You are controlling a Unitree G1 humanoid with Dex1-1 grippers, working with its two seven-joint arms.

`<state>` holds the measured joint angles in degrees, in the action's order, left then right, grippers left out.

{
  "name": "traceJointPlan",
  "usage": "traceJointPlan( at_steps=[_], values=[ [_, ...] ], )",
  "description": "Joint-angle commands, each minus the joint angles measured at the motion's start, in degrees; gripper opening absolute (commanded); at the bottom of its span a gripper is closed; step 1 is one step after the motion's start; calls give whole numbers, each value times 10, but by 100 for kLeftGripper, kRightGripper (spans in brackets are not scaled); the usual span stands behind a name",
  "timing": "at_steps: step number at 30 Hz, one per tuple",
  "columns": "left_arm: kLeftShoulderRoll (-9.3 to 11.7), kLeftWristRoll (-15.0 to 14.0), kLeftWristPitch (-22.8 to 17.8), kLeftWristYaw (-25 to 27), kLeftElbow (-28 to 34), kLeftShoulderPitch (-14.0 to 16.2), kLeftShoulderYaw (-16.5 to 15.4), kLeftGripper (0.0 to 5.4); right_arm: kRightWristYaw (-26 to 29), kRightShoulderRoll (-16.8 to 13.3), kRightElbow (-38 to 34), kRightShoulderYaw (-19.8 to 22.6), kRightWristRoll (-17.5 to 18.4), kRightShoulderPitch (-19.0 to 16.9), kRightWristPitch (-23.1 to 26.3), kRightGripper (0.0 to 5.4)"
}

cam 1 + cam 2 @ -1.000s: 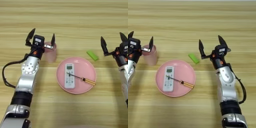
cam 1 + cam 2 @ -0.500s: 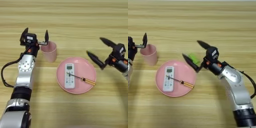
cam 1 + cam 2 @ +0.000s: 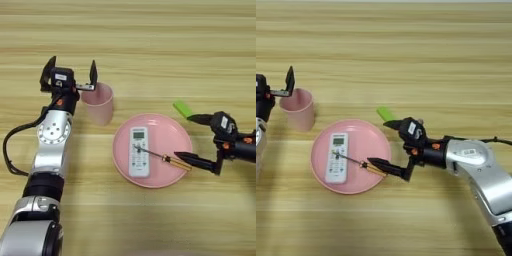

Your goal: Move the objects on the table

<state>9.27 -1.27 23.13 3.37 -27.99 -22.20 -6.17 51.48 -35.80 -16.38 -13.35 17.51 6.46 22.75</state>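
Observation:
A pink cup (image 3: 98,103) stands upright at the left. My left gripper (image 3: 70,75) is open just left of it, its right finger at the cup's near rim. On the pink plate (image 3: 167,132) lie a white remote (image 3: 138,151) and a thin screwdriver (image 3: 167,159) with an amber handle pointing right. My right gripper (image 3: 387,145) lies sideways at the plate's right rim, open. Its lower fingertip is at the end of the amber handle and its upper fingertip is beside the green block (image 3: 385,114). Nothing is held between the fingers.
The light wooden table (image 3: 150,45) stretches bare behind the plate and cup. My left forearm (image 3: 50,145) runs down the left side, and the right forearm (image 3: 476,165) comes in from the lower right.
My right gripper has swung from upright at the right edge down and left to the plate's rim, beside the screwdriver handle. The left gripper has shifted left, still at the cup's rim.

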Motion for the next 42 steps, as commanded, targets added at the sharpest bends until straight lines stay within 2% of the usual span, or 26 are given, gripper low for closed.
traceJointPlan(
  at_steps=[1,5,8,16,26,30,38,42],
  values=[
    [-4,7,6,-5,-7,-11,4,537,-5,5,-13,-26,-12,17,39,540],
    [-4,6,9,-5,-7,-11,5,537,-11,12,2,-41,-28,17,43,540],
    [-5,4,9,-3,-6,-10,5,540,-18,21,16,-49,-38,18,42,509],
    [-4,2,9,0,-6,-9,5,540,-30,38,53,-55,-63,25,38,406],
    [-7,1,7,4,-1,-6,7,540,-22,43,71,-64,-83,21,26,292],
    [-10,-7,0,10,-1,-6,5,540,-18,41,71,-70,-90,19,21,248],
    [-23,-36,-35,31,4,-4,1,540,-11,37,72,-83,-108,13,5,126],
    [-22,-41,-40,33,4,-4,0,540,-8,39,78,-87,-114,11,2,90]
  ],
)
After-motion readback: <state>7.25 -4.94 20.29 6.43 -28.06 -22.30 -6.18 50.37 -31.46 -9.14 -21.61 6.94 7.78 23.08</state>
